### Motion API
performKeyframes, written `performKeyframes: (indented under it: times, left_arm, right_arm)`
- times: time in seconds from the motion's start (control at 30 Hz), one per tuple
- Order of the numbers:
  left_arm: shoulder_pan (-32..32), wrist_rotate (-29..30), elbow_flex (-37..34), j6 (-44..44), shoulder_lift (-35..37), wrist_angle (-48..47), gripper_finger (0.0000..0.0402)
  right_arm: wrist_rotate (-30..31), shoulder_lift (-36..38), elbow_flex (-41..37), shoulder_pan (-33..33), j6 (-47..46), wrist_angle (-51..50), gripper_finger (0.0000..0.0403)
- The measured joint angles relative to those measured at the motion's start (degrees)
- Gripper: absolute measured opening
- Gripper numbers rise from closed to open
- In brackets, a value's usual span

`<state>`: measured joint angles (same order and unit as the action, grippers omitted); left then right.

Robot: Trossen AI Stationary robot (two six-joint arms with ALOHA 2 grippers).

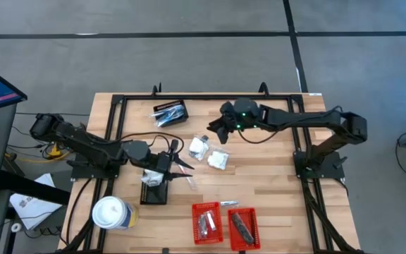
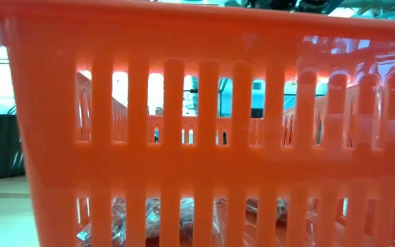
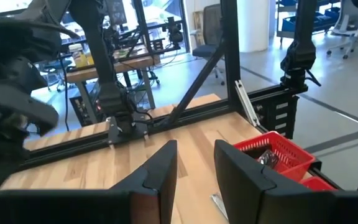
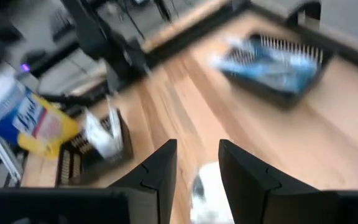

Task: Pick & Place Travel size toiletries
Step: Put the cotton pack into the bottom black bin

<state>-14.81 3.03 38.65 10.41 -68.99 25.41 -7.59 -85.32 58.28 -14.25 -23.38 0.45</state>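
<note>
High view: both arms work over the wooden table. The left gripper hovers beside a black basket holding a pale packet; its fingers stand slightly apart with nothing between them. The right gripper hangs above the loose toiletries, its fingers likewise parted and empty.

Progress, as judged: sorting looks partly done. Two red baskets at the table's front edge already hold items, one silvery, one dark; a second black basket at the back holds blue-wrapped packets. Still loose on the table are two clear-wrapped white packets between the arms and a small silvery tube just behind the red baskets.

A white lidded cup with a yellow and blue label stands at the front left; its printing can be read only in part, and no other lettering is legible.
</note>
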Motion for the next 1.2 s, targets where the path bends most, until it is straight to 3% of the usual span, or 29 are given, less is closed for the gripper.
performKeyframes:
  times: [0.23, 0.37, 0.5, 1.2]
  left_arm:
    - [0.0, 0.0, 0.0, -0.2, 0.0, 0.0, 0.0099]
    - [0.0, 0.0, 0.0, -0.2, 0.0, 0.0, 0.0099]
    - [0.0, 0.0, 0.0, -0.2, 0.0, 0.0, 0.0099]
    - [-0.1, -0.2, 0.0, -0.2, 0.0, 0.4, 0.0099]
  right_arm:
    - [-1.2, -5.7, 2.8, -0.9, -0.2, -22.4, 0.0113]
    - [-4.9, -10.5, 2.7, -1.3, 0.2, -28.1, 0.0113]
    - [-9.1, -14.4, 3.7, -2.1, 1.7, -28.0, 0.0113]
    - [-9.4, -25.3, 8.9, -3.6, 6.2, -33.3, 0.0112]
